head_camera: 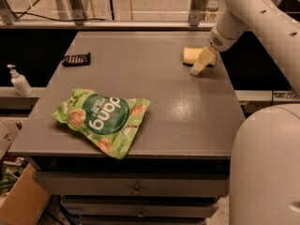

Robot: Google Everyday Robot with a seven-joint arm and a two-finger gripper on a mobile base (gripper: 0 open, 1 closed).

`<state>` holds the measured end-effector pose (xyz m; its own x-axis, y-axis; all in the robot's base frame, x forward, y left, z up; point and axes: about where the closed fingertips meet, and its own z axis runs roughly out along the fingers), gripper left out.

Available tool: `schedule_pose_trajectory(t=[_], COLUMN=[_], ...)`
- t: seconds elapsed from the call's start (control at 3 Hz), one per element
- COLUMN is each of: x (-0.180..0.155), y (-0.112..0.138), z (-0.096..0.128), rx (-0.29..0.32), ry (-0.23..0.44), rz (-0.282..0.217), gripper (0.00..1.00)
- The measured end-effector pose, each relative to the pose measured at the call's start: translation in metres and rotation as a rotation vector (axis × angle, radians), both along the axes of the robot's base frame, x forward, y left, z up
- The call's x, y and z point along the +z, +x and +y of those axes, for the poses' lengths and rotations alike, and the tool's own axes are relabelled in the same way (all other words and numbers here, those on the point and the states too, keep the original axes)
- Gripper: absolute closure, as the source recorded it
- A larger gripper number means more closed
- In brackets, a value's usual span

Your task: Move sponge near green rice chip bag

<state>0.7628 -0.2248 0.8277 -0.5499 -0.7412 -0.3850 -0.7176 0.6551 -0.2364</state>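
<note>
Surface: grey cabinet top (187, 111).
Green rice chip bag (102, 120): front left.
Sponge (189, 55): far right, well apart from the bag.
Gripper (198, 68): at the sponge's right end; open, not holding it.

black ridged object (76, 59), pump bottle (18, 81)

Dim warm light, table (140, 74) sheen near tool (198, 67)

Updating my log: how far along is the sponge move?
Early. Done: the gripper sits at the sponge, far right of the table. In hand: the grasp; the sponge lies on the table. Left: carrying it to the green rice chip bag, front left.
</note>
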Motion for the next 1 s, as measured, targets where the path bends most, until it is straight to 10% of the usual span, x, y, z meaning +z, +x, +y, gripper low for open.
schedule_pose_trajectory(t=[1.0], x=[0.012], y=[0.001], z=[-0.011], rx=[-0.008], ry=[-0.005], rz=[-0.001], gripper=[0.0])
